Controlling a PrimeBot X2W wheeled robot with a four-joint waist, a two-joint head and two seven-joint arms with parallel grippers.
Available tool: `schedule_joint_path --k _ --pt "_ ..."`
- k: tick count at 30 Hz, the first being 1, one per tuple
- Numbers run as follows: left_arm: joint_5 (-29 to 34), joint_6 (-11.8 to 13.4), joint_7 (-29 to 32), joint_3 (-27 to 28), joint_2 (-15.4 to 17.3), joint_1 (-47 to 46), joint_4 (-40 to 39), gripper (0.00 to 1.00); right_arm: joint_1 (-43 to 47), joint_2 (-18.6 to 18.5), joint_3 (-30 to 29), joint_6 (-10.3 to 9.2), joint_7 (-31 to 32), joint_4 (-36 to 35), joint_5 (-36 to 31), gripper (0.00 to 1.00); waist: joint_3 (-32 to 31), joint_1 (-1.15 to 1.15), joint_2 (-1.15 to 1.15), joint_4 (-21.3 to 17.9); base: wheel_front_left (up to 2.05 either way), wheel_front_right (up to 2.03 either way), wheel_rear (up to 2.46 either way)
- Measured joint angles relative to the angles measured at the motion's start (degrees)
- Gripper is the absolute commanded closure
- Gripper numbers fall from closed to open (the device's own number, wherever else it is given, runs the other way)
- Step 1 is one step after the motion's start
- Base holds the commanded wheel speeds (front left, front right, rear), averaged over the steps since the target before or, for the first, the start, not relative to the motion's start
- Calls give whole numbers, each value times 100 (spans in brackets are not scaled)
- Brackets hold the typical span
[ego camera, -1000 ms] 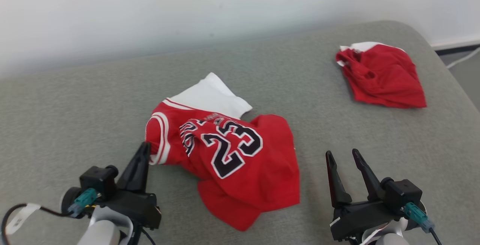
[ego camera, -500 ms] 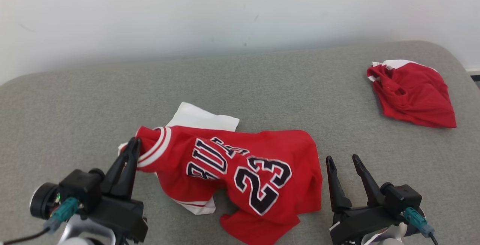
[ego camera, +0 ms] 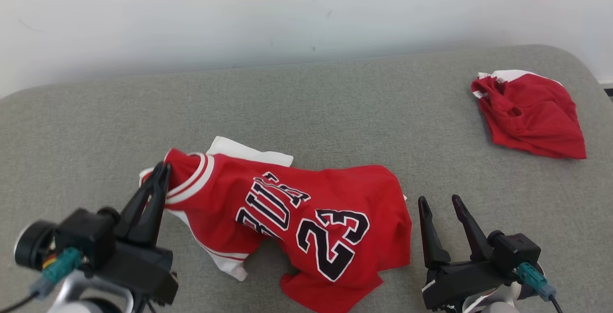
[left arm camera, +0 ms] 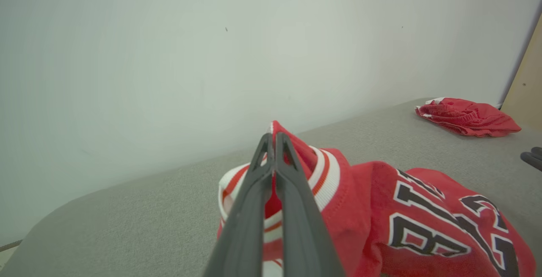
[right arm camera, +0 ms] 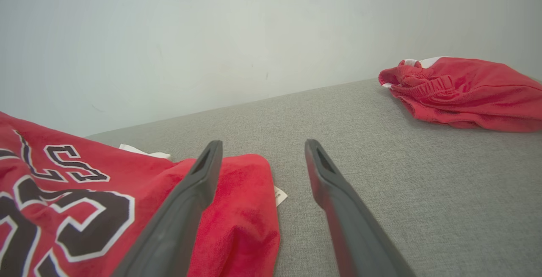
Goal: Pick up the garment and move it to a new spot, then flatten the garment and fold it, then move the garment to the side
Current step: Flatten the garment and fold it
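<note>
The left gripper (ego camera: 160,168) is at the lower left. Its two long dark fingers are pressed tight together. They point up and a little to the right. They pinch the striped edge of the red jersey (ego camera: 220,193) between them. In the left wrist view the fingers (left arm camera: 292,192) lie side by side with just a thin slit between them. Behind them sits the black wrist block (ego camera: 134,265) with a green plug (ego camera: 60,262) on its side. The right gripper (ego camera: 438,200) is at the lower right. Its fingers stand apart like a V. They point up, lean a little left, and hold nothing.
</note>
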Motion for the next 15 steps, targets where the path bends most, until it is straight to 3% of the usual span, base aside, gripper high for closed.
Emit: schedule_joint_path --k 9,15 --pt "-135 -456 224 -196 58 -910 750 100 -162 -2 68 0 0 10 -4 0 129 0 0 -235 0 0 0" --pt "-463 -766 197 -265 -116 -1410 1647 100 -287 -8 76 0 0 -5 20 0 319 0 0 -479 0 0 0"
